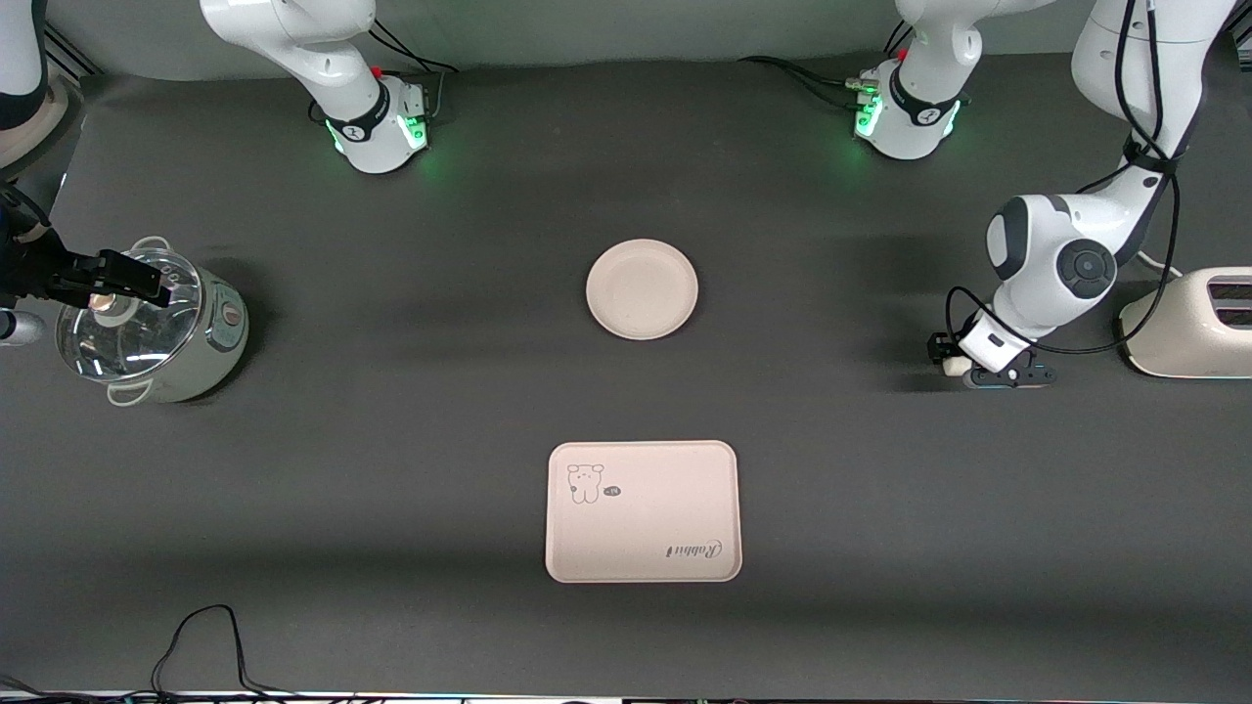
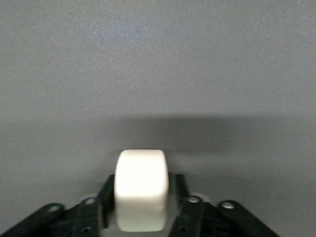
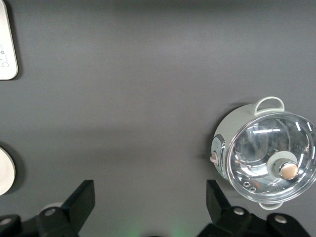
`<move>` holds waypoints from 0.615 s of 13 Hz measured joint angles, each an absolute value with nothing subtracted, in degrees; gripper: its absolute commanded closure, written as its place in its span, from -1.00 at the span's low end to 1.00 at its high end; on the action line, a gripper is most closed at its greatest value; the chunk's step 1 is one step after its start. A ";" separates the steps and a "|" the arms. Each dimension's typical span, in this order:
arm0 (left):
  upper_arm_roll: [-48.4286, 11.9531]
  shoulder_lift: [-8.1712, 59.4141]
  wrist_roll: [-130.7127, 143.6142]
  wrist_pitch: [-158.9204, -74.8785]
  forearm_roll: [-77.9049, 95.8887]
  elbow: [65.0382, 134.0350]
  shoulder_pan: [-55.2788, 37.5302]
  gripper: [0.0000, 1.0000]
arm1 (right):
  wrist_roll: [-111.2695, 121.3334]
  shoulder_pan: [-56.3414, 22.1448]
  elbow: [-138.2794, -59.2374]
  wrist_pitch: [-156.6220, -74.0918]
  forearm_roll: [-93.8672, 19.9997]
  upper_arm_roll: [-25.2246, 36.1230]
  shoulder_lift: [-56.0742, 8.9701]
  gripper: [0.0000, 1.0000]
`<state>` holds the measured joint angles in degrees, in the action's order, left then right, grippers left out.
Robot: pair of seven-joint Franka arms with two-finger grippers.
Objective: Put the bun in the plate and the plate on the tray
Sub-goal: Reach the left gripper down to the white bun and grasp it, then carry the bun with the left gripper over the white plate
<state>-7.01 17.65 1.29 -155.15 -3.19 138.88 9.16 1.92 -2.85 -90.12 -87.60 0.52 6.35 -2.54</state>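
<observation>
The small white bun [image 1: 951,368] sits between the fingers of my left gripper [image 1: 963,372], low at the table near the left arm's end. In the left wrist view the gripper [image 2: 142,186] is shut on the bun [image 2: 141,190]. The round cream plate [image 1: 642,289] lies empty mid-table. The pink rectangular tray [image 1: 642,511] lies empty, nearer the front camera than the plate. My right gripper [image 1: 137,282] is open and empty, up over the pot. Its wrist view shows the gripper [image 3: 150,197], a tray corner [image 3: 6,44] and the plate's edge [image 3: 4,170].
A pale green pot with a glass lid [image 1: 147,328] stands at the right arm's end; it also shows in the right wrist view [image 3: 266,148]. A cream toaster [image 1: 1193,323] stands at the left arm's end, beside the left gripper. A black cable [image 1: 196,636] lies near the front edge.
</observation>
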 measured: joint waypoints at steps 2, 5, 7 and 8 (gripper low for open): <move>-7.01 17.63 1.01 -155.15 -3.31 138.80 9.16 0.63 | 1.92 -2.85 -90.12 -87.60 0.52 6.35 -2.54 -1.00; -7.05 17.03 0.99 -154.29 -3.45 138.24 9.14 0.62 | 1.92 -2.85 -90.11 -87.60 0.52 6.35 -2.54 -1.00; -7.38 14.50 1.31 -148.55 -3.44 136.38 8.97 0.61 | 1.92 -2.84 -90.07 -87.60 0.52 6.35 -2.52 -1.00; -7.73 12.29 2.33 -143.74 -3.39 134.95 8.51 0.61 | 1.92 -2.84 -90.04 -87.60 0.52 6.35 -2.49 -1.00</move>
